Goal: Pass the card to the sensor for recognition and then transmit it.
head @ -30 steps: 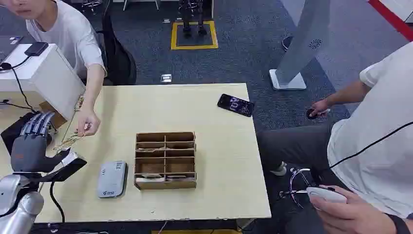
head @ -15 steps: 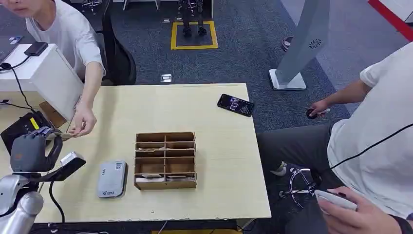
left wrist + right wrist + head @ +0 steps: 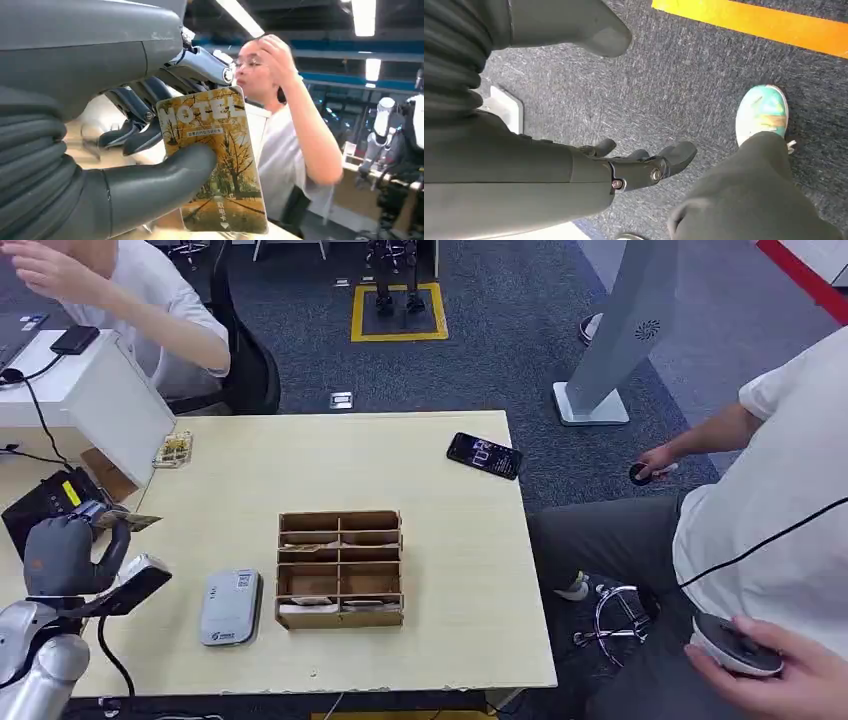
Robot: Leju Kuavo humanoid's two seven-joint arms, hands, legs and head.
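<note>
Card (image 3: 215, 160) in left hand (image 3: 125, 165)

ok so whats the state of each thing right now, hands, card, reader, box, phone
left hand: holds the hotel card, raised off the table
hotel card: pinched between thumb and fingers, printed face to the wrist camera
right hand: hangs over the carpet, fingers apart, holding nothing
card reader: flat on the table, nothing on it
wooden divider box: upright on the table
phone: flat, screen lit

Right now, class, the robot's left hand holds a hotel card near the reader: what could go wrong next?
1. The card is pinched only by the thumb and fingers of the left hand; it might slip.
2. The grey sensor lies flat beside the wooden organizer; a low sweep could knock either.
</note>
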